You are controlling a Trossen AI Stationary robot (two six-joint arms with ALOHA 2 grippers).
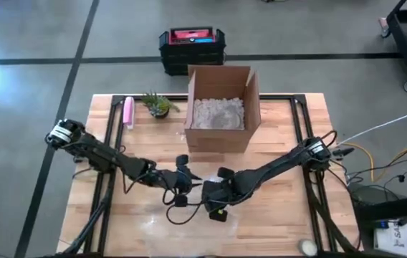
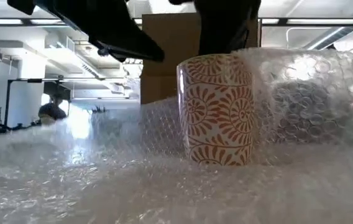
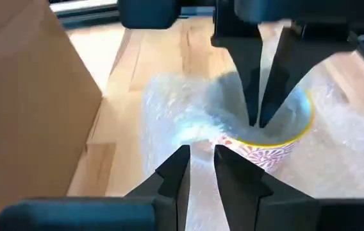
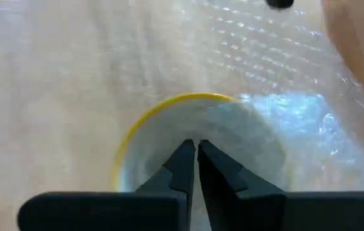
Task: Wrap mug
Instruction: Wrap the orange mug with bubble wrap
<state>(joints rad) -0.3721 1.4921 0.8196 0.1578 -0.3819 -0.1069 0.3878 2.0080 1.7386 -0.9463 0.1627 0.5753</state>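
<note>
Low view puts us right at desk level: bubble wrap [image 2: 71, 180] billows across the foreground, and standing upright on it is the mug [image 2: 217, 109], white with an orange-red swirl pattern and a yellow rim. Wrap is already pulled up around its right side, while the near face is bare.

Over to the right wrist view: the right hand [image 4: 192, 151] hangs directly above the mug's open mouth, fingers pinched almost together, tips just inside the rim. Whether a fold of wrap is caught between them, I cannot tell. The left wrist view shows the left hand [image 3: 200, 157] just beside the mug, its two fingers nearly closed with a narrow gap, and nothing visibly gripped.

From the high view, both hands meet at the near middle of the desk [image 1: 297, 215], the right hand straight over the mug, the left one just to its left. That is the relation that counts: the mug's long axis stands vertical, right under the right hand, so tucking wrap down into the cup looks like the right arm's job.

Farther back, an open cardboard box [image 1: 219, 107] with pale filler waits at the far middle, a small potted plant [image 1: 157, 104] to its left. No readable writing anywhere.
</note>
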